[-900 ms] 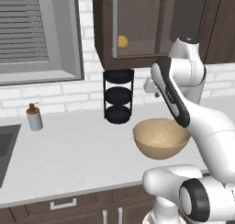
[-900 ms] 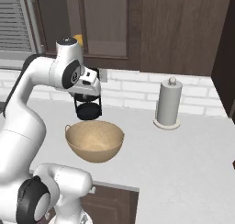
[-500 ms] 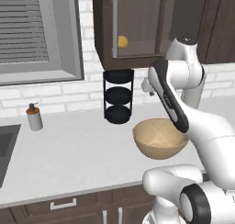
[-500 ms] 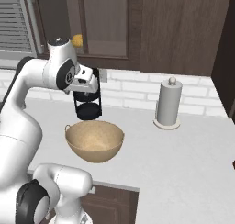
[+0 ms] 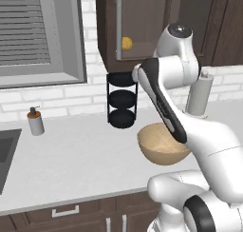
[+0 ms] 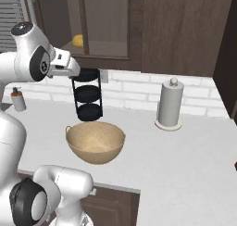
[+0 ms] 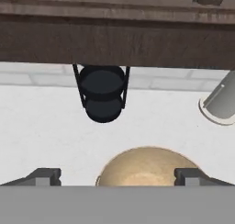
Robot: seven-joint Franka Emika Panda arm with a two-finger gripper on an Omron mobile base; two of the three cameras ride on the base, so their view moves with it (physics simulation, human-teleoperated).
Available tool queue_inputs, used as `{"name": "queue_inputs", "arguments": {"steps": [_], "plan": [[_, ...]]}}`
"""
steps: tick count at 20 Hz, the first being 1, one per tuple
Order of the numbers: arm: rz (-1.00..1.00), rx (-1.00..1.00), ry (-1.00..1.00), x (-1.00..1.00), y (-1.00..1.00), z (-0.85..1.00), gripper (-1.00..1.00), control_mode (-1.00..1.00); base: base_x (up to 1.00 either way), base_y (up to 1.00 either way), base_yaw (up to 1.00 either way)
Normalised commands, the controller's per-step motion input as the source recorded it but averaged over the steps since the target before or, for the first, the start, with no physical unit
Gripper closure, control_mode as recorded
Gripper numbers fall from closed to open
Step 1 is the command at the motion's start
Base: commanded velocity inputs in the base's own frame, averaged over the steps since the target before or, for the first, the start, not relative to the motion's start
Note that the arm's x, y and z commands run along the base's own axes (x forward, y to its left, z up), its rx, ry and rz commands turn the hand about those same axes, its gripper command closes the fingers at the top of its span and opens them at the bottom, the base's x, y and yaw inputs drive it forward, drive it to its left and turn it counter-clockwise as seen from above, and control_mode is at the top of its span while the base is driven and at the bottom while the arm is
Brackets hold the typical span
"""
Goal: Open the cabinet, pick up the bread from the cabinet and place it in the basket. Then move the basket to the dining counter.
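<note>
The dark wooden cabinet [image 5: 142, 26] hangs on the wall with its glass door shut and a long silver handle [image 5: 118, 26] on it. Behind the glass on the shelf lies the small yellow bread [image 5: 126, 42] [image 6: 77, 40]. On the counter stands the tan basket [image 5: 163, 155] [image 6: 95, 153], with nothing showing inside. My gripper [image 7: 117, 177] [image 6: 74, 73] is open and holds nothing. It hovers just under the cabinet's bottom edge [image 7: 117, 39], up and to the left of the basket [image 7: 144, 165]. The dining counter is out of view.
A black three-tier rack [image 5: 122, 100] [image 6: 88, 95] stands against the brick wall right behind the basket. To its right is a paper towel roll [image 6: 169, 107], to the left a soap dispenser [image 5: 34, 121] and a sink edge [image 5: 5, 155]. Drawers run below the counter.
The jaws have opened wide. The hand has risen from just over the basket and swung left, up to the cabinet's underside. Basket and bread have not moved.
</note>
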Motion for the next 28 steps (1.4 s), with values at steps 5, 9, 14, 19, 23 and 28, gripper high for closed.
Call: {"name": "queue_inputs", "arguments": {"steps": [5,9,14,19,23,28], "plan": [[0.0,0.0,-0.19,-0.26,0.5,0.91,-1.0,-1.0,0.0,0.0,0.0],[0.0,0.0,-0.18,-0.35,0.48,0.79,-1.0,-1.0,0.0,0.0,0.0],[0.01,-0.03,-0.11,-0.28,0.49,0.53,-1.0,-1.0,0.0,0.0,0.0],[0.02,-0.02,0.0,-0.02,0.15,0.01,-1.0,-1.0,0.0,0.0,0.0],[0.0,-0.07,-0.02,0.2,0.14,-0.05,-1.0,-1.0,0.0,0.0,0.0],[0.0,-0.11,-0.04,0.5,0.13,-0.02,-1.0,-1.0,0.0,0.0,0.0]]}}
